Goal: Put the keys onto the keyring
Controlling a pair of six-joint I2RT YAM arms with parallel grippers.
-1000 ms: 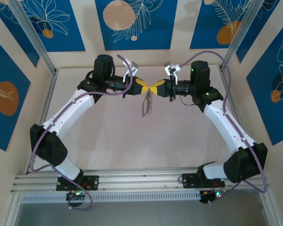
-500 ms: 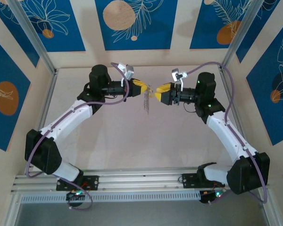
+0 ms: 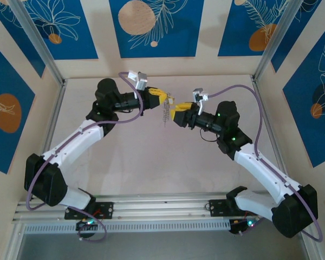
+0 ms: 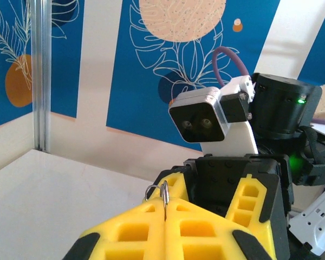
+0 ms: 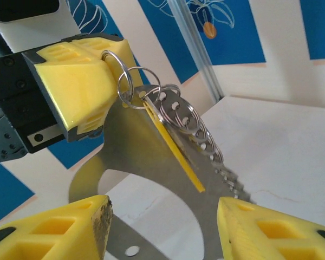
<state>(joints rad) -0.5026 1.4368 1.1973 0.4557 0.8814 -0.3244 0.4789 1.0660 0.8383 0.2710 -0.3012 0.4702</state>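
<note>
I see my left gripper [image 3: 163, 99] clenched on the top ring of a flat grey metal oval keyring [image 5: 135, 160], whose silvery chain of small rings hangs above the pale table [image 3: 151, 162]. A thin yellow-edged key [image 5: 176, 153] lies against the grey plate. My right gripper [image 3: 175, 113] is spread wide just beside it. A second ago the two claws met tip to tip.
</note>
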